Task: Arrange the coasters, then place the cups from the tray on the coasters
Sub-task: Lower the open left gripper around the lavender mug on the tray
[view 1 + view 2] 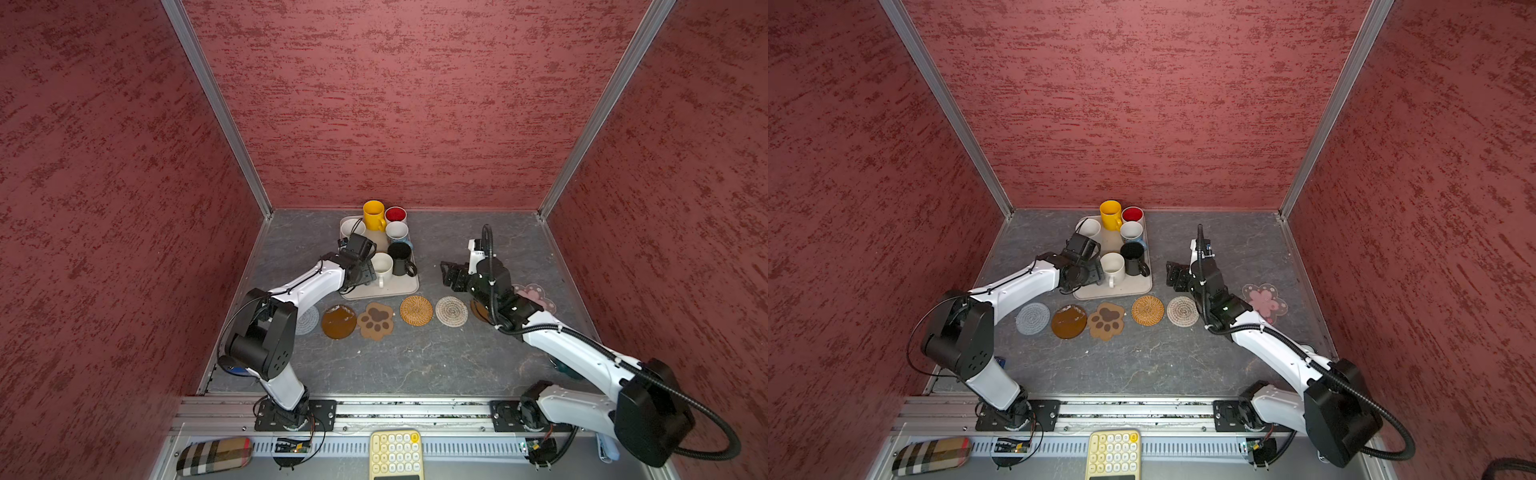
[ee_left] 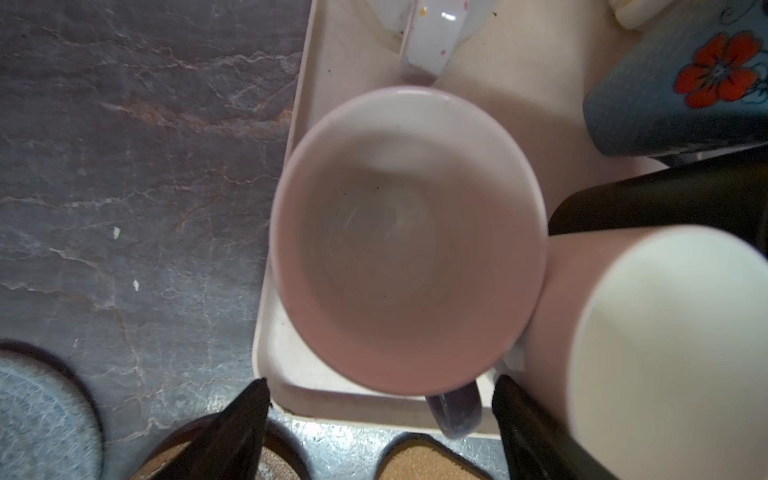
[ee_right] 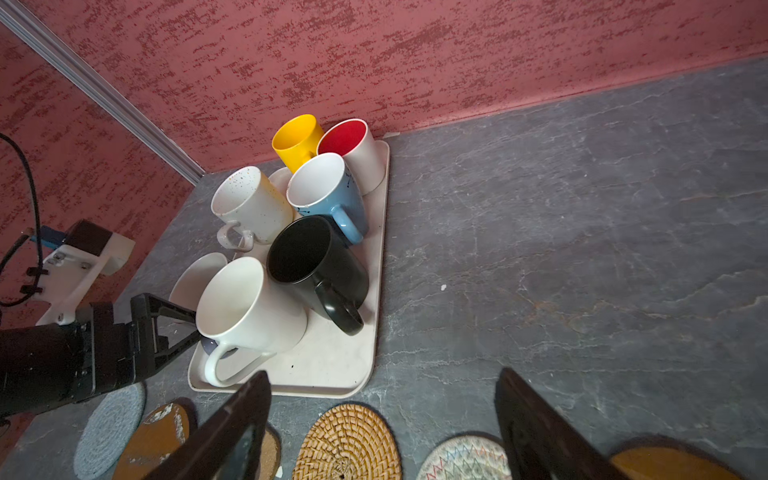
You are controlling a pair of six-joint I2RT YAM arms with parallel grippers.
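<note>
The cream tray holds the cups: yellow, white with red inside, light blue, black, white and speckled white. My left gripper hangs open over the tray's near left corner. Beneath it stands a pale cup, whose handle lies between the open fingers, untouched. The coasters lie in a row before the tray: grey woven, amber, paw, rattan, whitish woven, pink flower. My right gripper is open and empty, right of the tray.
A second amber disc shows partly under my right arm. Red walls close in the grey table on three sides. Beyond the front rail lie a yellow keypad and a plaid case.
</note>
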